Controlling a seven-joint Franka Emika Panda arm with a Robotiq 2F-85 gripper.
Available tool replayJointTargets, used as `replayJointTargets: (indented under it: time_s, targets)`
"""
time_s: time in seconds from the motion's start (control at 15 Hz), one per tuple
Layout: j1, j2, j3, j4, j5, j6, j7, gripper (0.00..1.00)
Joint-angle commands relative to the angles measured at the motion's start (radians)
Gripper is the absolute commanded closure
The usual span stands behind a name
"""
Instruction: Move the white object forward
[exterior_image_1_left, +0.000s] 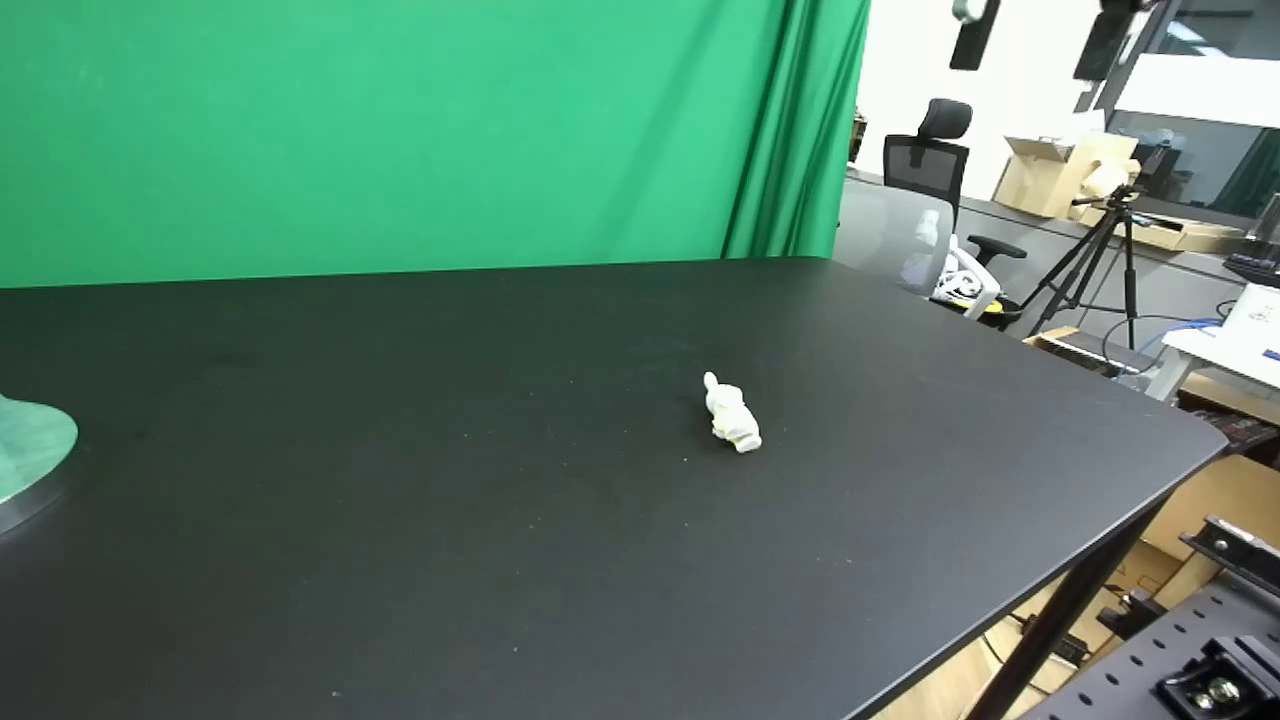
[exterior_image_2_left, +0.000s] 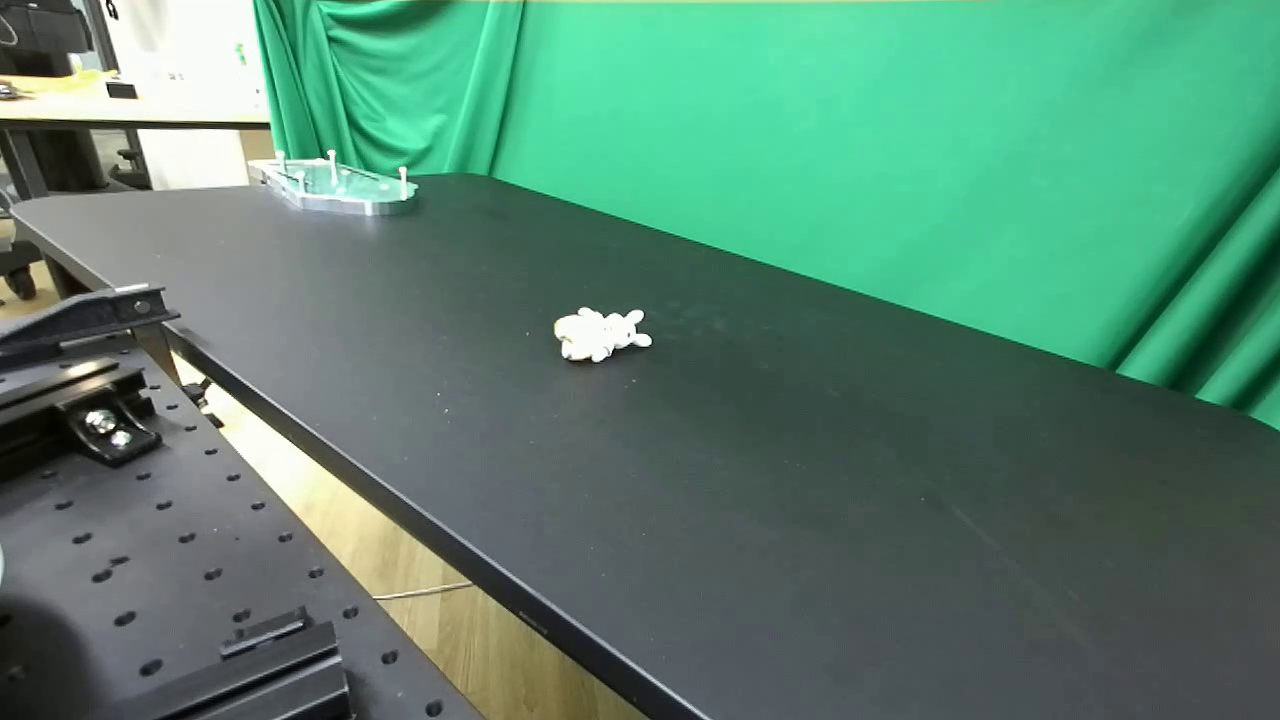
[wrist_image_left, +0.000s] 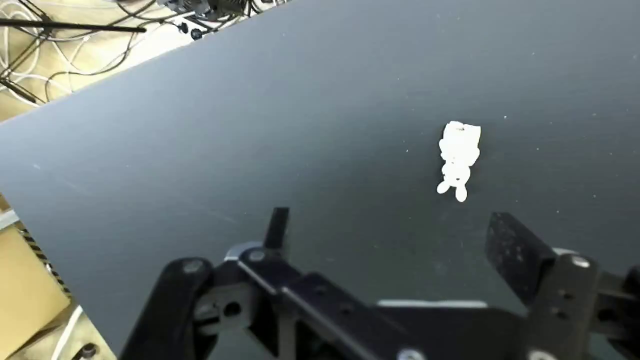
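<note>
The white object (exterior_image_1_left: 733, 412) is a small, lumpy figure with two ear-like lobes at one end. It lies on the black table and also shows in an exterior view (exterior_image_2_left: 598, 335) and in the wrist view (wrist_image_left: 459, 152). My gripper (wrist_image_left: 390, 212) shows in the wrist view, along its lower part. Its two black fingers are wide apart with nothing between them. The white object lies beyond the fingertips, nearer the right finger, with its lobes pointing towards the gripper. Nothing touches it. The gripper's fingertips show at the top edge of one exterior view; the arm and gripper are out of view in the other.
The black table (exterior_image_1_left: 450, 560) has a green curtain (exterior_image_2_left: 850, 150) behind it. A pale green disc (exterior_image_1_left: 35, 440) is cut off at an exterior view's left edge. A clear-green plate with upright posts (exterior_image_2_left: 345, 190) stands at the table's far end. A perforated metal bench (exterior_image_2_left: 200, 560) lies beside the table.
</note>
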Motion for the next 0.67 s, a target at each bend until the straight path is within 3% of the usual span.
replayJointTargets:
  time_s: [0.0, 0.4, 0.6]
  targets:
    - [0.017, 0.164, 0.02, 0.017, -0.002, 0.16, 0.004, 0.0]
    - [0.038, 0.344, 0.072, -0.01, -0.012, 0.398, 0.08, 0.0]
    - [0.048, 0.36, 0.066, -0.009, -0.001, 0.405, 0.049, 0.0]
